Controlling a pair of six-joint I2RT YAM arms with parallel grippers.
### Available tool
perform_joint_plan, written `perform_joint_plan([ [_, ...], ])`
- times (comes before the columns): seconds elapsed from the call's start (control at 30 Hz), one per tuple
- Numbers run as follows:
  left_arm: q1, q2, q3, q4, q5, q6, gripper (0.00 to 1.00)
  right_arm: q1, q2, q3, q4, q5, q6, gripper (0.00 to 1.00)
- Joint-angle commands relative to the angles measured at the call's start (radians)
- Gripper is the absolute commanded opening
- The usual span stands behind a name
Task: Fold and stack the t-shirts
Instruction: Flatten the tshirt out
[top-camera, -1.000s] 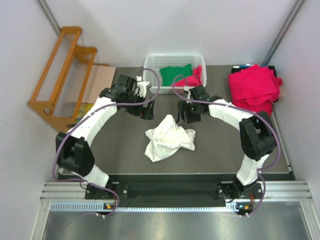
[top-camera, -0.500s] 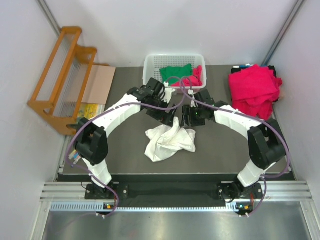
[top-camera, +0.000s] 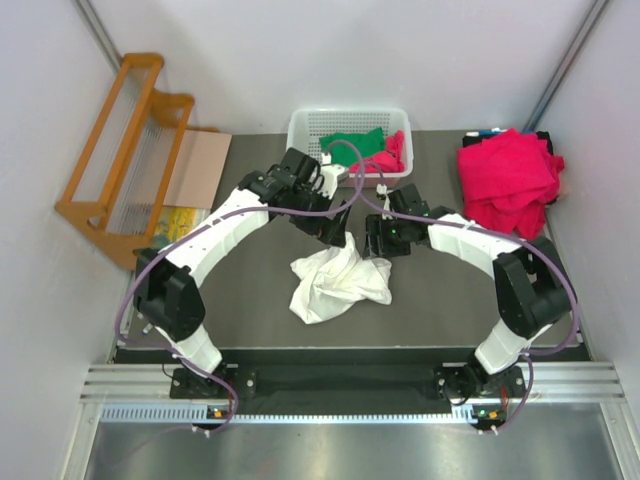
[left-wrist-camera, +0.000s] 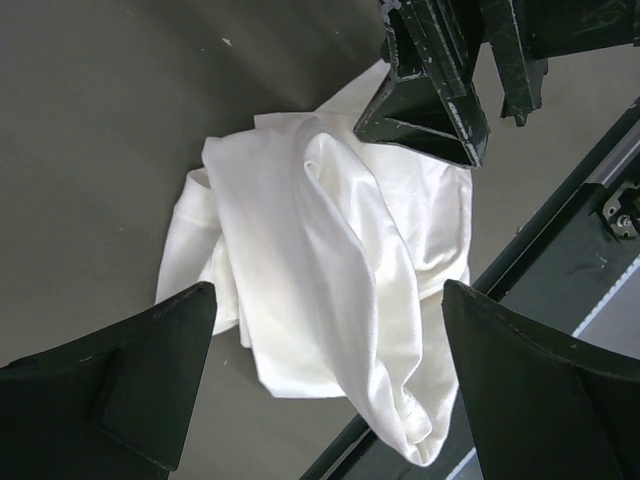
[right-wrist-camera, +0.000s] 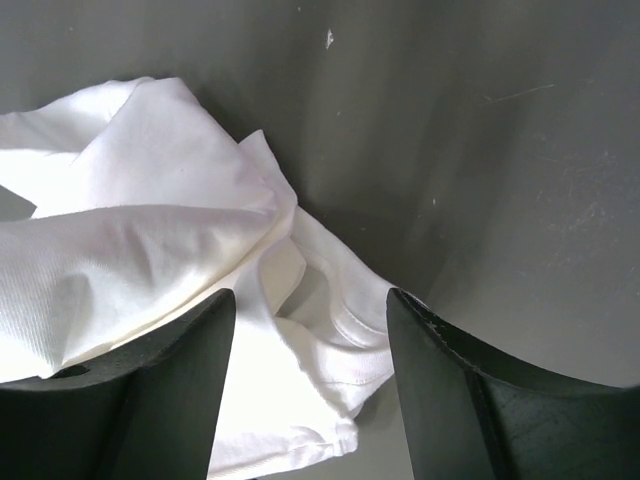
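- Left tool (top-camera: 333, 237) gapes wide, holding nothing, above the crumpled white t-shirt (top-camera: 335, 285)
- Right tool (top-camera: 378, 240) spread too, empty, over the shirt's edge on the tabletop (top-camera: 250, 290)

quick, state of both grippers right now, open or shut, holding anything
Left gripper: open, empty, above the white t-shirt.
Right gripper: open, empty, over that shirt's edge.

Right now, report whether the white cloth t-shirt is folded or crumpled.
Crumpled: the white cloth t-shirt lies bunched in an uneven heap with loose creases.
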Motion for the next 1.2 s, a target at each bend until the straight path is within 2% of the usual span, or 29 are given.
perform_joint_plan([
  [0.0,-0.019,0.007,-0.009,0.035,0.054,-0.022,0.99,0.004,-0.003,0.005,0.026,0.007,0.005,0.62],
  [0.3,-0.055,0.122,0.017,0.053,0.039,-0.045,0.98,-0.003,-0.036,-0.011,0.022,0.020,0.007,0.62],
  [0.43,-0.057,0.165,0.032,0.061,0.003,-0.043,0.93,-0.012,-0.049,-0.017,0.020,0.015,0.001,0.60],
  [0.53,-0.057,0.180,0.057,0.050,-0.001,-0.042,0.82,-0.018,-0.056,-0.020,0.019,0.014,-0.001,0.57],
  [0.63,-0.057,0.169,0.067,0.050,-0.006,-0.037,0.54,-0.019,-0.059,-0.025,0.020,0.010,-0.007,0.50],
  [0.67,-0.055,0.159,0.067,0.050,-0.010,-0.034,0.30,-0.022,-0.058,-0.026,0.020,0.009,-0.006,0.49],
  [0.73,-0.054,0.146,0.073,0.047,-0.024,-0.028,0.06,-0.022,-0.053,-0.025,0.020,0.004,-0.007,0.44],
  [0.77,-0.052,0.134,0.081,0.034,-0.033,-0.028,0.00,-0.022,-0.050,-0.023,0.022,0.003,-0.006,0.43],
  [0.87,-0.020,0.085,0.116,0.024,-0.046,-0.022,0.00,-0.022,-0.046,-0.011,0.020,0.001,-0.007,0.37],
  [0.97,0.058,0.018,0.165,0.030,-0.064,-0.028,0.00,-0.022,-0.036,0.008,0.014,-0.002,-0.009,0.33],
  [1.1,0.239,-0.076,0.215,-0.011,-0.026,-0.027,0.00,-0.024,-0.035,0.006,0.016,-0.005,-0.009,0.32],
  [1.17,0.279,-0.146,0.213,-0.083,-0.037,0.001,0.00,-0.024,-0.030,-0.005,0.020,-0.006,-0.012,0.31],
])
